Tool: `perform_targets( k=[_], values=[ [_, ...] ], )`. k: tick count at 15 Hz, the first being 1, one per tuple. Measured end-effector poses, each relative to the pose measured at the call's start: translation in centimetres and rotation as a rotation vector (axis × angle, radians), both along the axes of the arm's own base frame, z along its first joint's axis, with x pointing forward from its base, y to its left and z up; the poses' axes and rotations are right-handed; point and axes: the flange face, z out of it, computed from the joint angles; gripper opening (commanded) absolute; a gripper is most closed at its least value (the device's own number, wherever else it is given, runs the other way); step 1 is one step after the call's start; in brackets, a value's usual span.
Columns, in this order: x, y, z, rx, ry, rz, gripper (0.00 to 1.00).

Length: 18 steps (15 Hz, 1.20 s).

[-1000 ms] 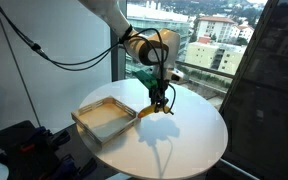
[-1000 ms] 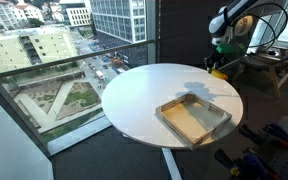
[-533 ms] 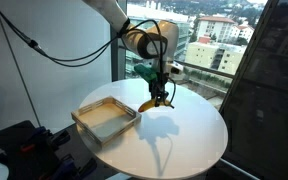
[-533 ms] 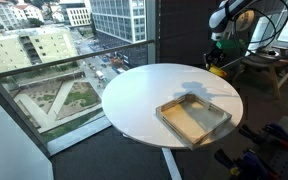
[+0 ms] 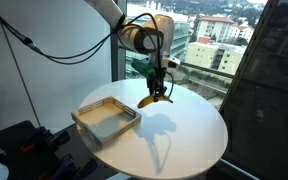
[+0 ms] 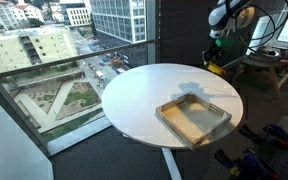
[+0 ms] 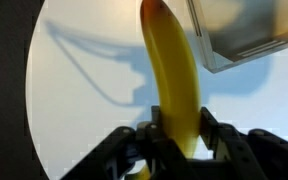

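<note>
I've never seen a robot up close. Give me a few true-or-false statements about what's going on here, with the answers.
1. The tool is shut on a yellow banana. True.
2. The yellow banana lies inside the shallow tan rectangular tray. False: the tool holds it in the air above the round white table, beside the tray.
3. The shallow tan rectangular tray rests on the round white table. True.
4. The table is square and black. False: it is round and white in both exterior views.
</note>
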Motion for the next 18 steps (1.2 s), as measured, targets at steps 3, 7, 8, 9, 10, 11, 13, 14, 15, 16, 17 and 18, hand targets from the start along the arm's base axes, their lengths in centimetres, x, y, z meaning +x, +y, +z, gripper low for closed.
perform_targets(
  k=[3, 7, 8, 9, 10, 11, 13, 14, 15, 16, 17, 18],
  values=[
    [0.0, 0.7, 0.5, -0.020, -0.001, 0.029, 0.16],
    [-0.2, 1.7, 1.0, -0.040, 0.003, 0.065, 0.16],
    [-0.2, 2.0, 1.1, -0.043, 0.004, 0.071, 0.16],
    [-0.3, 2.2, 1.2, -0.043, 0.004, 0.077, 0.16],
    [-0.4, 2.5, 1.3, -0.041, 0.005, 0.085, 0.16],
    [-0.6, 2.7, 1.4, -0.039, 0.005, 0.094, 0.16],
    [-0.8, 3.2, 1.6, -0.034, 0.009, 0.109, 0.16],
    [-0.9, 3.5, 1.7, -0.031, 0.011, 0.118, 0.16],
    [-1.1, 3.7, 1.8, -0.027, 0.014, 0.128, 0.16],
    [-1.2, 4.1, 2.0, -0.024, 0.017, 0.136, 0.16],
    [-1.3, 4.4, 2.2, -0.021, 0.019, 0.145, 0.16],
    [-1.4, 4.7, 2.3, -0.018, 0.020, 0.155, 0.16]
  ],
)
